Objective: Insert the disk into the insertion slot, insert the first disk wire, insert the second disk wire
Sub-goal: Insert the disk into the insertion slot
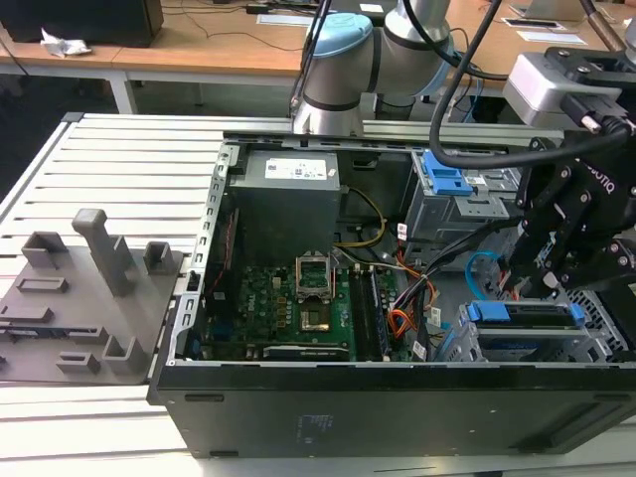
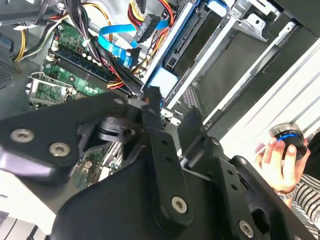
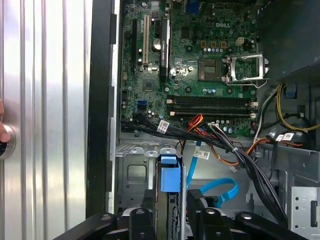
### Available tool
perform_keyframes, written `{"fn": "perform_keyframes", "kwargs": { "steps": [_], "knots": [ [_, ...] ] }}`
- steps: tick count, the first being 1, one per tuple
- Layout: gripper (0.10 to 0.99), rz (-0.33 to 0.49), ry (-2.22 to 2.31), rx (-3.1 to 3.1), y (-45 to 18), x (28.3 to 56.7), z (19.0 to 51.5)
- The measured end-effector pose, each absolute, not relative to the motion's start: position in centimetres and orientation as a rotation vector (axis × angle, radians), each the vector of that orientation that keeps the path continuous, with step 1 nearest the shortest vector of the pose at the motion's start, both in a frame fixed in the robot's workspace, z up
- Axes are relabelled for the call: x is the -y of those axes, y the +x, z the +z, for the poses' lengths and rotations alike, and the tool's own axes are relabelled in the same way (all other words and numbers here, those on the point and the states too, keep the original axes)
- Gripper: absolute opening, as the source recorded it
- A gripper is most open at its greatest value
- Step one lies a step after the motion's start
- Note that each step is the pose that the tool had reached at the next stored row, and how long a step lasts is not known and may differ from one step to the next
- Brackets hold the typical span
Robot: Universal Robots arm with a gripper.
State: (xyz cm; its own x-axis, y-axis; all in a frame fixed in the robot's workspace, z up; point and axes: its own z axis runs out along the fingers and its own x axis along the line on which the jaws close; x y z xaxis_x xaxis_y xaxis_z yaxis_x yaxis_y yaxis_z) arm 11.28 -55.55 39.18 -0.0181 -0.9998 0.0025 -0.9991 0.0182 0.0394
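Fingers (image 2: 154, 125) pinch disk (image 1: 522, 316) from both sides, disk sitting in insertion slot (image 1: 604, 323).

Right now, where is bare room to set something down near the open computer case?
The slatted table is bare between the grey fixture and its far edge, beside the computer case. Crowded: the case's corner at the exterior view's right, where wires, the disk and the gripper meet.

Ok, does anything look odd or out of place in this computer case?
Nothing spilled or broken. The processor socket sits bare, with no cooler, the light-blue cable loops loose beside the disk, and a person's hand holds a knob beside the case.
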Motion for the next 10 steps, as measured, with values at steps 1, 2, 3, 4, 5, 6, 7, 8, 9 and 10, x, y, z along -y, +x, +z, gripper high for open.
{"fn": "perform_keyframes", "kwargs": {
  "steps": [1, 2, 3, 4, 5, 6, 7, 8, 9, 10],
  "knots": [
    [0.361, -0.041, 2.18, 2.22, 11.27, 55.55, 39.17],
    [0.298, -0.041, 2.18, 2.22, 11.27, 55.55, 39.16],
    [0.239, -0.041, 2.18, 2.22, 11.28, 55.55, 39.16],
    [0.18, -0.041, 2.18, 2.22, 11.27, 55.55, 39.15],
    [0.118, -0.041, 2.18, 2.22, 11.28, 55.55, 39.14],
    [0.106, -0.041, 2.18, 2.22, 11.28, 55.55, 39.13],
    [0.106, -0.041, 2.18, 2.22, 11.27, 55.55, 39.13],
    [0.106, -0.041, 2.18, 2.22, 11.28, 55.55, 39.12],
    [0.106, -0.041, 2.18, 2.22, 11.28, 55.55, 39.12],
    [0.106, -0.041, 2.18, 2.22, 11.28, 55.55, 39.11]
  ]
}}
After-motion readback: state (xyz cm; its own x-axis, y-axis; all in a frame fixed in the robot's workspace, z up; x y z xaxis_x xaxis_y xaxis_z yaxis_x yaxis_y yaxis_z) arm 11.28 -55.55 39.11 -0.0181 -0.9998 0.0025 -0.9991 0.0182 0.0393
